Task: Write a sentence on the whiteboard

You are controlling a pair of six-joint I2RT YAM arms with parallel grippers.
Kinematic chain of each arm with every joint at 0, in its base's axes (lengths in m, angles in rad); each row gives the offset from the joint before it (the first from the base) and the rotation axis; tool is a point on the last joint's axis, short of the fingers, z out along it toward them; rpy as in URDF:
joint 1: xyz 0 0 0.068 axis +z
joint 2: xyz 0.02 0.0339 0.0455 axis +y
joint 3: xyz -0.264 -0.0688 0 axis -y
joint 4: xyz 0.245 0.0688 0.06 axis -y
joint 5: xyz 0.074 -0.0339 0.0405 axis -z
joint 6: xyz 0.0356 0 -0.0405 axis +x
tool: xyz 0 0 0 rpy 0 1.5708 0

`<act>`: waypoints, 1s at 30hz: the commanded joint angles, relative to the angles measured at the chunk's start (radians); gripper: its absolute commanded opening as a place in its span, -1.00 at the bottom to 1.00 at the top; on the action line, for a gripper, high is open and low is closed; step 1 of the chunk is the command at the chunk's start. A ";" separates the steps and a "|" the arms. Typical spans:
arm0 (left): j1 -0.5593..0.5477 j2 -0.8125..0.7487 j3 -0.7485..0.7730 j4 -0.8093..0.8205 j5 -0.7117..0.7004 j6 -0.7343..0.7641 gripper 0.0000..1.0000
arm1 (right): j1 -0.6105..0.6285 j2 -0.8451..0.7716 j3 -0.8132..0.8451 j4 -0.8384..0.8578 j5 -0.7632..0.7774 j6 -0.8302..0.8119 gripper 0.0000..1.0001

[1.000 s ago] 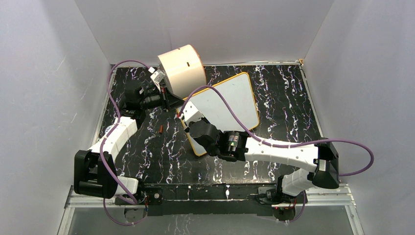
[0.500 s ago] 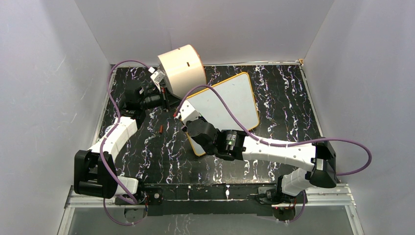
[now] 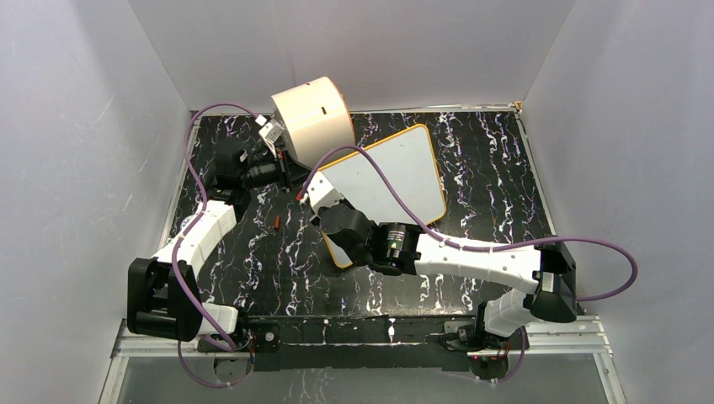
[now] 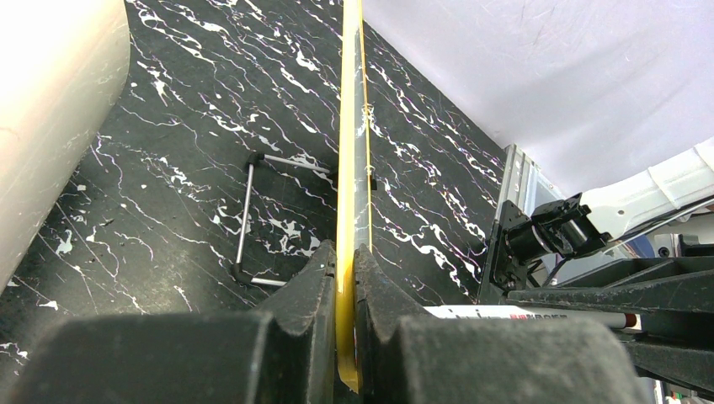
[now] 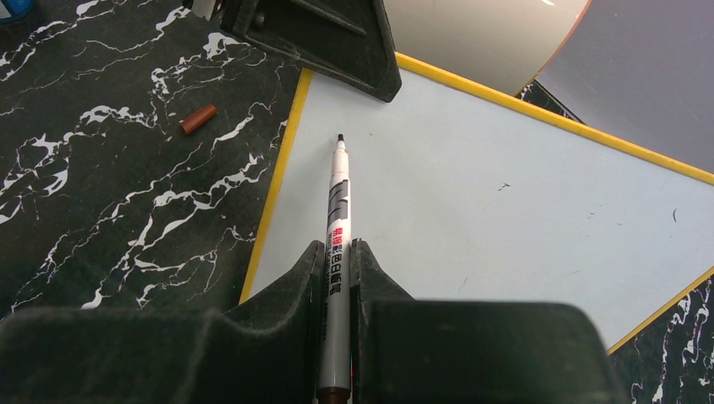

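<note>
Whiteboard [image 3: 396, 172], lower part hidden by right arm [image 3: 471, 257]

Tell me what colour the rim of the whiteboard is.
Yellow-orange, a thin band all around. The whiteboard shows its rim best in the right wrist view.

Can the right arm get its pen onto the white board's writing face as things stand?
Probably yes. The right gripper holds the white marker pen with its tip over the bare face of the orange-rimmed glossy whiteboard. The left gripper clamps the rim nearby but leaves the face free.
</note>
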 commanded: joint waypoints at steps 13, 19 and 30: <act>-0.005 -0.019 -0.004 -0.008 0.013 0.028 -1.00 | 0.007 0.037 0.070 0.020 0.020 -0.007 -1.00; -0.005 -0.018 -0.004 -0.007 0.012 0.029 -1.00 | 0.007 0.049 0.095 -0.043 0.013 0.018 -1.00; -0.005 -0.016 -0.004 -0.009 0.012 0.031 -1.00 | 0.007 0.078 0.132 -0.186 -0.020 0.101 -1.00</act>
